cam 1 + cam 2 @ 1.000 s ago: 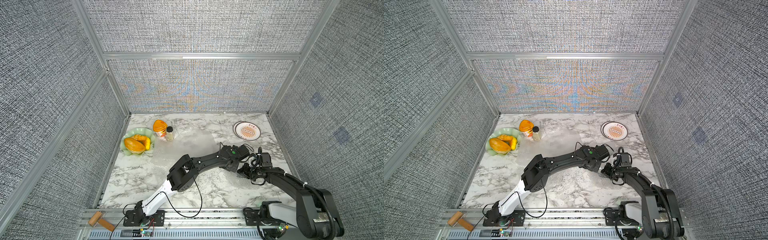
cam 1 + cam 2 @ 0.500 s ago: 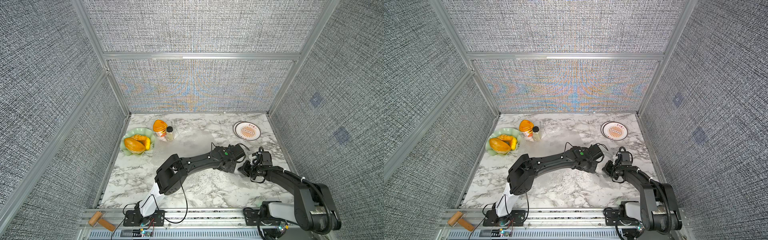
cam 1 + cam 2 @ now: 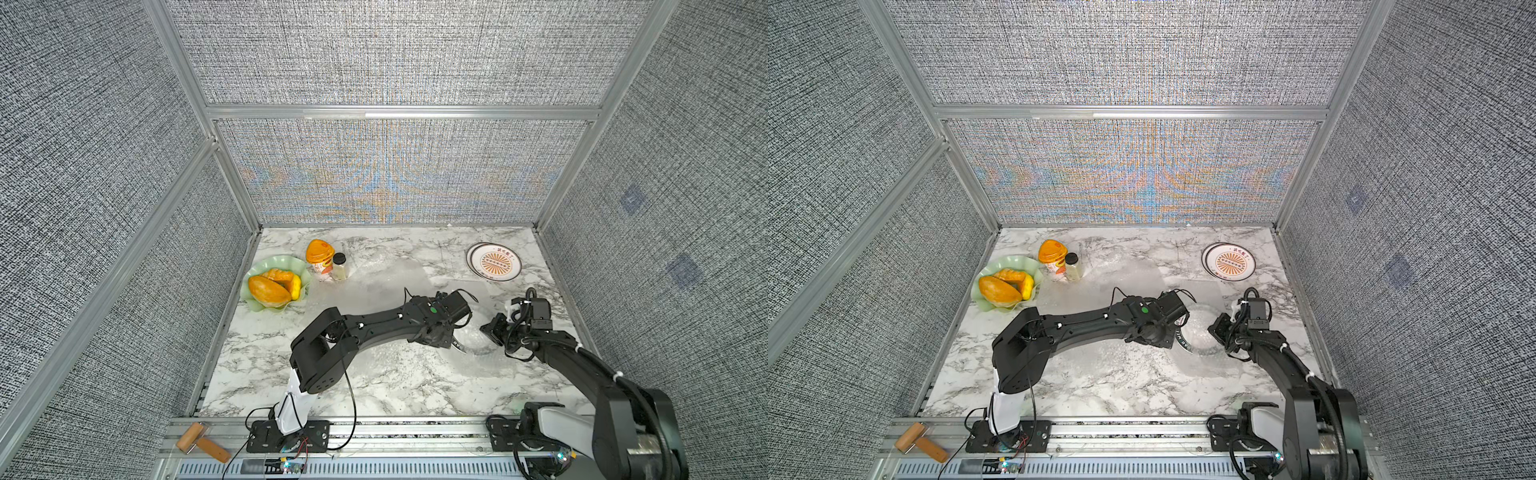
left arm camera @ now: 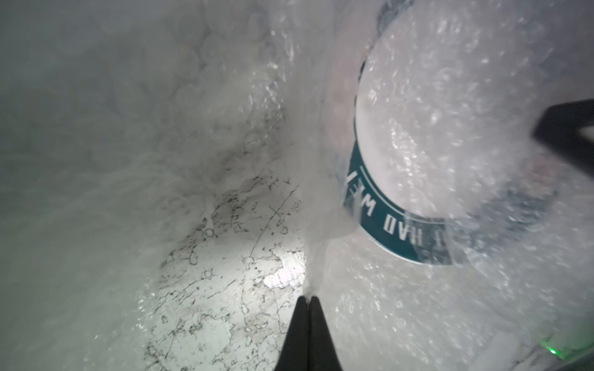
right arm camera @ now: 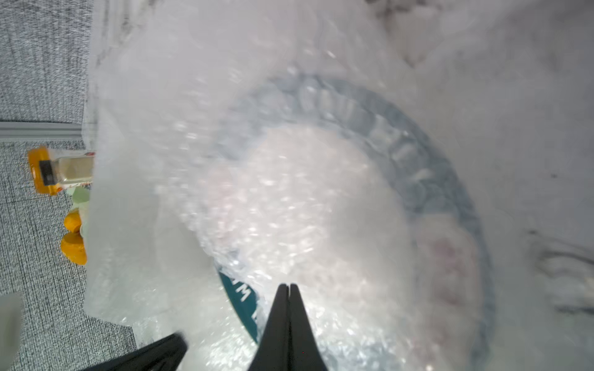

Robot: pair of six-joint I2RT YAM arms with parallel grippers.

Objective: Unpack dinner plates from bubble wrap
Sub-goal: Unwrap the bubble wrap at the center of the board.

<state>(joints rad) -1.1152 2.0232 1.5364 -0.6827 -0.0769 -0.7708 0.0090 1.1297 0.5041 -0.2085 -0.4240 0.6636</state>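
Both clenched: left tool (image 4: pixel 308 297) pinches bubble wrap (image 4: pixel 385 305) covering lettered plate (image 4: pixel 395 231), right tool (image 5: pixel 288 285) alongside.

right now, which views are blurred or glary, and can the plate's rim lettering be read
Left wrist view: the bubble wrap glints, glare sits on the marble table, yet uncovered letters on the green-rimmed plate read; right wrist view: soft and hazy, rim smeared behind wrap; both top views: sharp, evenly lit, rainbow moiré on the back wall.

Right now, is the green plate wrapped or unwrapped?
Mostly wrapped: bubble wrap covers the plate, its middle and most of its rim. Only a short stretch of green rim shows bare.
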